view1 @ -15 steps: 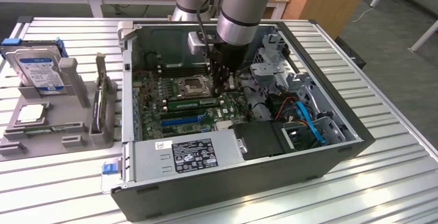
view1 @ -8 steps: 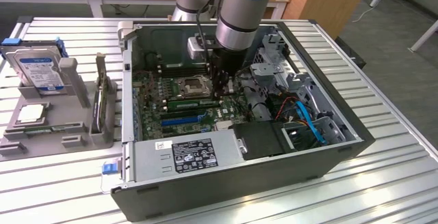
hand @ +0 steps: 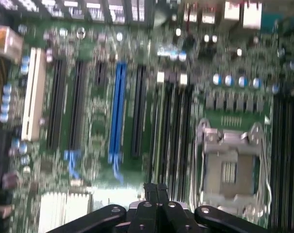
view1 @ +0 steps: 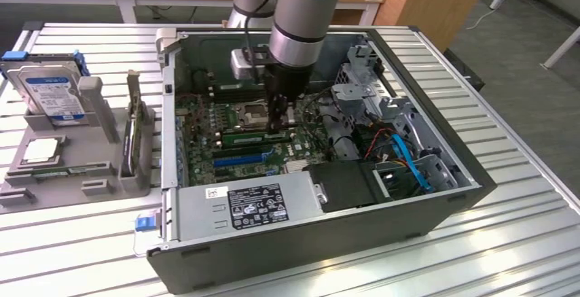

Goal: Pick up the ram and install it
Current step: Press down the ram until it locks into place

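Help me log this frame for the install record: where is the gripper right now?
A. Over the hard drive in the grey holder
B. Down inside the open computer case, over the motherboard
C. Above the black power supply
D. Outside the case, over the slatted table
B: in the exterior view the gripper reaches down into the open computer case, just above the motherboard beside the CPU socket.

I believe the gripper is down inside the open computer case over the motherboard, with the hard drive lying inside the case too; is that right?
Not quite: in the exterior view the hard drive stands in the grey holder outside the computer case. The gripper is indeed inside, over the motherboard.
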`<action>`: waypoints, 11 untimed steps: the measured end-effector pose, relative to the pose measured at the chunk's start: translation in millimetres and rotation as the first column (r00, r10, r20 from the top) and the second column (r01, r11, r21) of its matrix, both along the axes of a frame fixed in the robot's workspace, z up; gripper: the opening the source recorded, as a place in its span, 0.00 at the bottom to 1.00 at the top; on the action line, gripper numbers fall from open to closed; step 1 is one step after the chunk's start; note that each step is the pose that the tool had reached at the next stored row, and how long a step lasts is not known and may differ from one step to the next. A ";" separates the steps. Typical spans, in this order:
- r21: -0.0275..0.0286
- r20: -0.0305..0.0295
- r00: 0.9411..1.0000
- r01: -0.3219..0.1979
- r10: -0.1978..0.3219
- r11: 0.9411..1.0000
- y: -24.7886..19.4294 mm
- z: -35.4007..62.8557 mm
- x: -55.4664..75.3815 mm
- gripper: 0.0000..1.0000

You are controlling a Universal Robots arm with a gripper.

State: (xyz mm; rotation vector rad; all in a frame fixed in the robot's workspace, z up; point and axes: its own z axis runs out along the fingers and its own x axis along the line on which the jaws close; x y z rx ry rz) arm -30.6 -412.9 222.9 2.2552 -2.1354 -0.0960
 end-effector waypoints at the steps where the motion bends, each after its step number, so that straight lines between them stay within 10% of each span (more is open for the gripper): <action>1: -0.001 0.000 1.000 0.000 0.000 1.000 0.0 0.1 -4.6 0.11; 11: -0.001 0.000 1.000 0.000 0.000 1.000 0.0 6.1 -50.2 0.11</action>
